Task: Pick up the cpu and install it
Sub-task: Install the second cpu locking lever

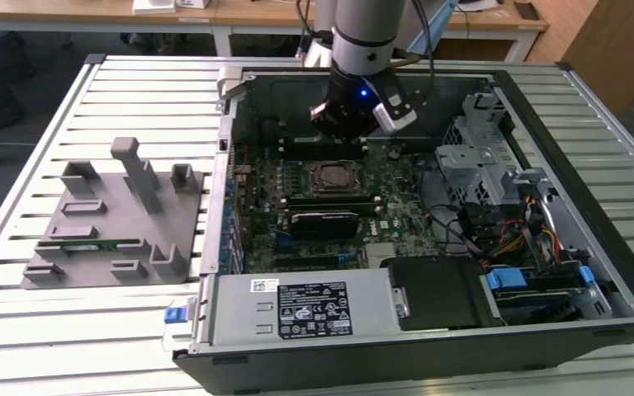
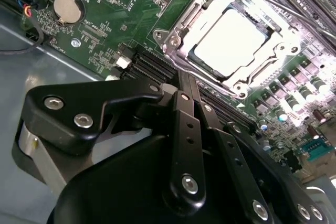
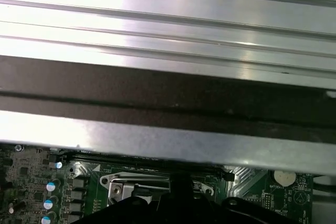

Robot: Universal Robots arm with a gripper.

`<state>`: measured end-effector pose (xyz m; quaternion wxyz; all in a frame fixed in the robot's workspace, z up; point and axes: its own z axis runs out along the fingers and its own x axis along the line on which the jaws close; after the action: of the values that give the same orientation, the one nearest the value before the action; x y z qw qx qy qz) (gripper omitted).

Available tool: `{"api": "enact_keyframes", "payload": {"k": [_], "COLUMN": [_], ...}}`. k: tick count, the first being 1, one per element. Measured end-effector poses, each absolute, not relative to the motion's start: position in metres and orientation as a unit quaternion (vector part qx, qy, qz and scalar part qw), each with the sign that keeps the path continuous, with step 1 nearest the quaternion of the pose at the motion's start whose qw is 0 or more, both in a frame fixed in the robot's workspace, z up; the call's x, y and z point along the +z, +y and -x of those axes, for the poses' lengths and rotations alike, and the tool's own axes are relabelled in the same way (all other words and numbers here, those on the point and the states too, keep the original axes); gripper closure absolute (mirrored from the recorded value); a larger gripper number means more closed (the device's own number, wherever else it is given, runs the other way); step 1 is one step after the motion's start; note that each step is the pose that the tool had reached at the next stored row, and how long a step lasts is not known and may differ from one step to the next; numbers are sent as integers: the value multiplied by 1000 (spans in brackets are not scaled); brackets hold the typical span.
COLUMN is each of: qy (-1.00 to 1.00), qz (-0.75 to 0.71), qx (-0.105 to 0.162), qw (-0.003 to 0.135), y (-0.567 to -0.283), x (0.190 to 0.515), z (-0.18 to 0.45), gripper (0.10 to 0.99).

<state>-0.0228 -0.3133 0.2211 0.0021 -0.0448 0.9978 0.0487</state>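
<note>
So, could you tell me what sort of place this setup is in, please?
Probably a robotics lab bench: an opened desktop computer case lies on a slatted metal table, beside a grey fixture plate, with wooden desks behind.

labels: white sticker [image 1: 265, 286] and black label [image 1: 316, 313] on power supply [image 1: 295, 309], print too small to read | motherboard [image 2: 105, 3] silkscreen: "BATTERY" legible | other readable text: none

Open computer case [image 1: 581, 330] beside grey fixture plate [image 1: 113, 256] on slatted table [image 1: 63, 346].
</note>
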Motion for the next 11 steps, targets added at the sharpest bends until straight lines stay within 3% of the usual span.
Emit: {"api": "enact_keyframes", "payload": {"k": [11], "qy": [998], "qz": [45], "qx": [49], "qw": [2], "y": [-319], "x": [224], "z": [23], "gripper": [980]}}
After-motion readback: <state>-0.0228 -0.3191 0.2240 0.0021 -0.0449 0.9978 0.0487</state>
